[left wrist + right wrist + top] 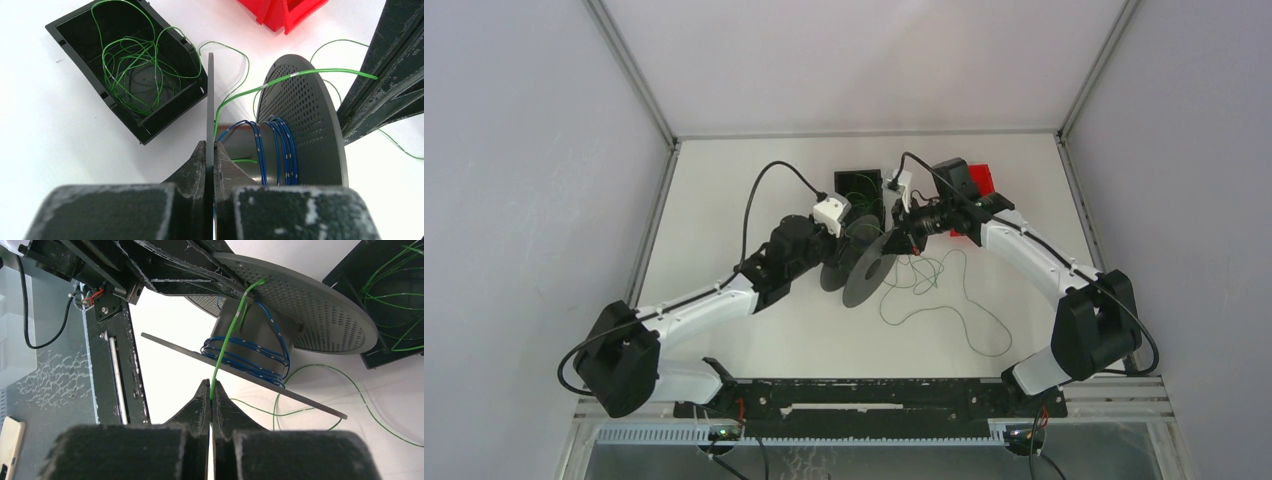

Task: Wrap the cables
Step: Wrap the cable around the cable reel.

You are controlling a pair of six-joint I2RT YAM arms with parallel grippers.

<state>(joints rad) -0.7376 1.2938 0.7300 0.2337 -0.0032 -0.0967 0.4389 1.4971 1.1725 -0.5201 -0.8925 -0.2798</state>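
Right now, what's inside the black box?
A loose tangle of green cable loops lies inside the black box, and one strand trails out over its rim. The box's near wall hides a strip of the floor, so anything tucked there can't be seen.

Robotics lab test cell: white table [804, 345], grey panel walls [524, 150], aluminium frame posts [629, 70]

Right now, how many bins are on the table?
2. A black bin holding loose green wire sits far centre; a red bin sits just to its right. More may be hidden.
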